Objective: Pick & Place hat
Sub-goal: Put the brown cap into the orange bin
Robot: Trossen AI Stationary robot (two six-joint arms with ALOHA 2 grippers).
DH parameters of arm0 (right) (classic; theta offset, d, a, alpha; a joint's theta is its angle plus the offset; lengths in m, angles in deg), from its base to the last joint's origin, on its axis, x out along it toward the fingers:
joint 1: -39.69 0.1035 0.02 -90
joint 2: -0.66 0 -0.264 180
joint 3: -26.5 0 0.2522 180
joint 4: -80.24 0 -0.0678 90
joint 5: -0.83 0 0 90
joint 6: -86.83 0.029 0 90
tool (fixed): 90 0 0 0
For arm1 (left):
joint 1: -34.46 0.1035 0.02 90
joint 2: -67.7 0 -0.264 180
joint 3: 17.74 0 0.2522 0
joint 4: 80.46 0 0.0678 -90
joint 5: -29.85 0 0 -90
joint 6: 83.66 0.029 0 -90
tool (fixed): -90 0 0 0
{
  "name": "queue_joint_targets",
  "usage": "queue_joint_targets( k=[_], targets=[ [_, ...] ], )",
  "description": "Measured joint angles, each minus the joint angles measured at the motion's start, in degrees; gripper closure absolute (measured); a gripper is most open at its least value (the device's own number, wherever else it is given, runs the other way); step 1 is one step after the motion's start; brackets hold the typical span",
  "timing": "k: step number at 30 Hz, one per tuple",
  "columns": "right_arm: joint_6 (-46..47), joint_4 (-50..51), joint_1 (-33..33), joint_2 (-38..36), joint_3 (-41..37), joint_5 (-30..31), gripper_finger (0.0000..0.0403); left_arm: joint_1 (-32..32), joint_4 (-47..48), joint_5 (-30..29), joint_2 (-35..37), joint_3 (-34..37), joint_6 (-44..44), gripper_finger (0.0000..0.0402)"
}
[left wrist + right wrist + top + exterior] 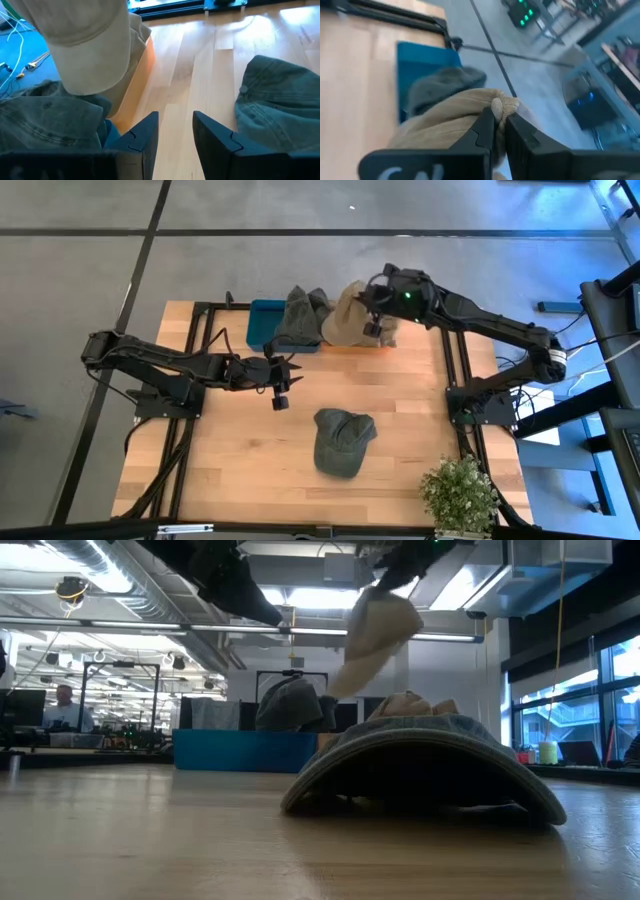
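- The right claw (pixel 499 125) is closed on a fold of the tan hat (pixel 348 315) and holds it up in the air at the far edge of the worktop (pixel 400 420), above the orange bin (pixel 352 346).
- In the low view the tan hat (pixel 375 635) hangs free from the claw, with its body pointing down and a little to the side; nothing supports it from below.
- The grey hat (pixel 300 315) lies over the blue bin (pixel 262 320), just beside the tan hat.
- A green cap (pixel 342 440) lies flat on the open worktop, well apart from both bins, with its brim towards the near edge.
- The left claw (pixel 175 131) has a narrow gap between its fingers and holds nothing; it hovers between the blue bin and the green cap.
- The relation that matters: the orange bin lies below the right claw, so the tan hat probably has to go down into it, and the right arm already carries it.
- The place beside the green cap is free, and the high view shows this part well.
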Motion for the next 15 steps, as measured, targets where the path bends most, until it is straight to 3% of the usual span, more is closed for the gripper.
queue_joint_targets(
  k=[7, 15],
  targets=[
    [-0.3, -0.3, -5.5, 4.3, -0.5, -2.2, 0.0373, 0.0, 0.0, 0.0, 0.0, 0.0, 0.0, 0.0286],
    [-1.8, -0.1, -8.4, 3.8, 2.6, 1.7, 0.0371, 0.0, 0.3, -0.1, 0.0, 0.0, 0.0, 0.0284]
  ],
)
